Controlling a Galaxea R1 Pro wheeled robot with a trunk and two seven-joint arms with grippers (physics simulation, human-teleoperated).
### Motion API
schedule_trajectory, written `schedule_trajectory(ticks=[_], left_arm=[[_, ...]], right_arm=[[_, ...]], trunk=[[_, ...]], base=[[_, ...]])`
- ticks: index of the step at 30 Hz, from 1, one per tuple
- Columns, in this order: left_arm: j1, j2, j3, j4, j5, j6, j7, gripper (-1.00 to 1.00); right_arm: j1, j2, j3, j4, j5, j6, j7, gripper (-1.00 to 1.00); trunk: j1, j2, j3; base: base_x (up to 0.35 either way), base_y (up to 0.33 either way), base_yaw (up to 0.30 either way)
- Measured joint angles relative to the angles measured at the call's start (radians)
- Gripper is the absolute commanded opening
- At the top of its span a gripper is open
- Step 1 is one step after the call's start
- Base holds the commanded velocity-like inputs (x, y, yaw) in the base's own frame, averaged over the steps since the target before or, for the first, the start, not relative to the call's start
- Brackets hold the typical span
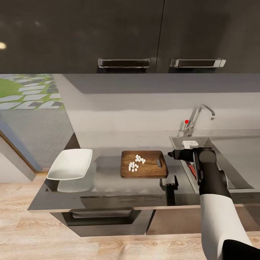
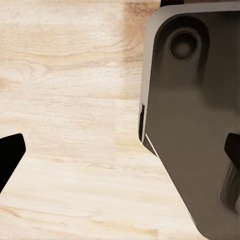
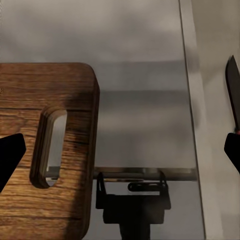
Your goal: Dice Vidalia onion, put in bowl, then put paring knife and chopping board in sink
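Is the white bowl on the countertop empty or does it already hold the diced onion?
Empty. The head view shows the bowl with a plain white inside, while the diced onion lies in small white cubes on the chopping board.

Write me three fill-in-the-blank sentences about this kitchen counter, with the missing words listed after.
1. The diced onion lies on the ____.
2. The bowl holds ____.
3. The chopping board lies between the bowl and the ____.

Missing words: chopping board; nothing; sink
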Motion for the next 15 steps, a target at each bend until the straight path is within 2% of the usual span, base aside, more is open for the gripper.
schedule_trajectory(ticks=[15], left_arm=[[0.0, 0.001, 0.0, 0.0, 0.0, 0.0, 0.0, 1.0]], right_arm=[[0.0, 0.004, 0.0, 0.0, 0.001, 0.0, -0.002, 1.0]], trunk=[[0.0, 0.0, -0.019]], base=[[0.0, 0.0, 0.0]])
